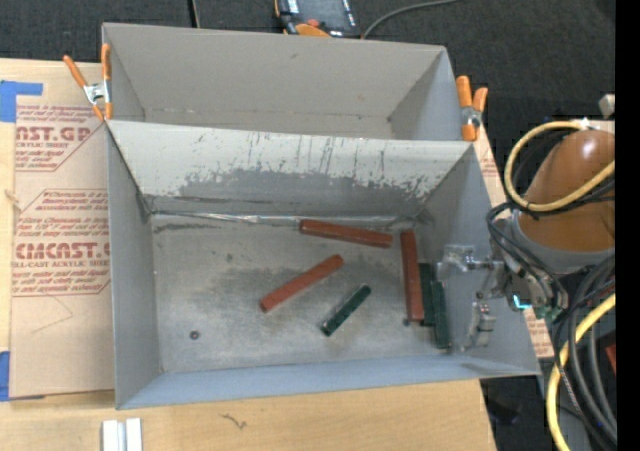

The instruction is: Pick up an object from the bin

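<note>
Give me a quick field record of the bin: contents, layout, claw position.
bin: grey metal
contents: six sticks, three red-brown, three dark green
back stick: red-brown, along the foot of the back wall
middle stick: red-brown, diagonal, mid-floor
short green stick, right of the middle stick, apart from it
right group: red-brown upright stick beside two green sticks, along the right wall
claw: at the right wall, next to the two green sticks
</note>
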`<state>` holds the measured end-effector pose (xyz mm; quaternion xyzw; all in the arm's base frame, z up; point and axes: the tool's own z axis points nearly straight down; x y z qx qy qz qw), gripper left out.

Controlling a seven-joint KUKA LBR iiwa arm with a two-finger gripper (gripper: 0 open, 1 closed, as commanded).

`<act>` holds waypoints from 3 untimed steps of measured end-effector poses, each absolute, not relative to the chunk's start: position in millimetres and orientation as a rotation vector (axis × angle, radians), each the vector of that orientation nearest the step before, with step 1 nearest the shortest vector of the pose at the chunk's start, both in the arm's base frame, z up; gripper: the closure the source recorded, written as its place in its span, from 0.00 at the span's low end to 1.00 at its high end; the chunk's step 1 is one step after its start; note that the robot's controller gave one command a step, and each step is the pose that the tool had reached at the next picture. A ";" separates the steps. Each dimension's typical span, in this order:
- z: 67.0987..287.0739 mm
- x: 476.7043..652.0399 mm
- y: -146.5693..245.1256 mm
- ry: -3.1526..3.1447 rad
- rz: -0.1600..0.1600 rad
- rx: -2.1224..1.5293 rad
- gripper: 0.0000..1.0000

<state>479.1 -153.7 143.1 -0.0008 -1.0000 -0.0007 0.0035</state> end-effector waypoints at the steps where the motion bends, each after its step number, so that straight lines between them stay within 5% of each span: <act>1: 66.7 542.3 -106.6 -3.131 -0.004 0.256 0.00; 2: 73.4 509.8 -34.8 -3.136 -0.008 0.139 0.00; 3: 73.8 510.7 -39.9 -3.138 -0.001 0.132 1.00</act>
